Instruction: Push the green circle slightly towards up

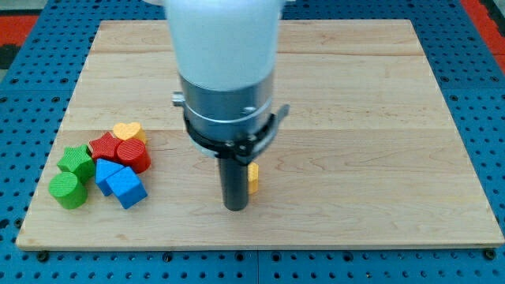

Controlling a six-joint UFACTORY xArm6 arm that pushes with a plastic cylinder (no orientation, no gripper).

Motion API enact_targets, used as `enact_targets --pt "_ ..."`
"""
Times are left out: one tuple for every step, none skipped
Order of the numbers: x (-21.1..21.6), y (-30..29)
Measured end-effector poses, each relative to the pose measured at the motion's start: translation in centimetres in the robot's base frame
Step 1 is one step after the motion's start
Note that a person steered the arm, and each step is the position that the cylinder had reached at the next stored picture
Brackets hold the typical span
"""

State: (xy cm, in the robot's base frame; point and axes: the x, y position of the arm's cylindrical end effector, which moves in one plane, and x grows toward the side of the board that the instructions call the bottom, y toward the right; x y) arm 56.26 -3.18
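Green circle (68, 190) sits near the wooden board's (355, 95) lower left corner, just below the green star (76, 160). Beside them we see a red block (103, 147), a red cylinder (132, 155), a yellow heart (126, 131) and two blue blocks (126, 188). Our tip (235, 207) has no jaws; it stands well to the right, in front of a yellow block (253, 178).

My rod hides most of a yellow block (253, 178) (shape unclear); the arm's top is cropped

Green circle (68, 189) & star (76, 161), red, blue, yellow blocks; pale wood-grain board (379, 118).
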Motion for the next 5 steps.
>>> enact_targets --pt "5.1 -3.3" --pt "5.5 -7.6" --pt "5.5 -8.0" --pt "5.5 -8.0" --pt "5.6 -9.9"
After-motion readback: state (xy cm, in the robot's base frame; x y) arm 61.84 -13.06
